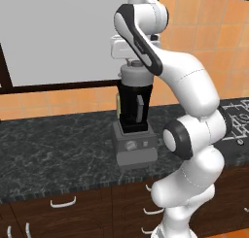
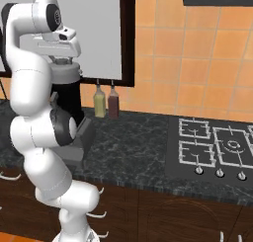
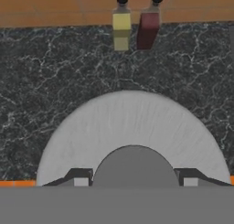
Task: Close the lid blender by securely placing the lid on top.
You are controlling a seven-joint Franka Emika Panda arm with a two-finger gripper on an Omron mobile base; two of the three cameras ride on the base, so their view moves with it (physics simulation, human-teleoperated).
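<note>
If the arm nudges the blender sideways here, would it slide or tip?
The blender probably tips rather than slides: its tall jar stands on a narrow base. The lid on top, with the gripper astride its knob, likely raises the push point.

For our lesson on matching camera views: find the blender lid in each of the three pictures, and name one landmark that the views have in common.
Left base view: the lid sits upper centre, on the blender, under the tool.
Right base view: the lid is upper left, atop the black jar, beside the white arm.
Hand view: the lid is the large pale disc, lower centre.
Shared landmark: the yellow bottle by the tiled wall; in the left base view a sliver shows behind the jar.
</note>
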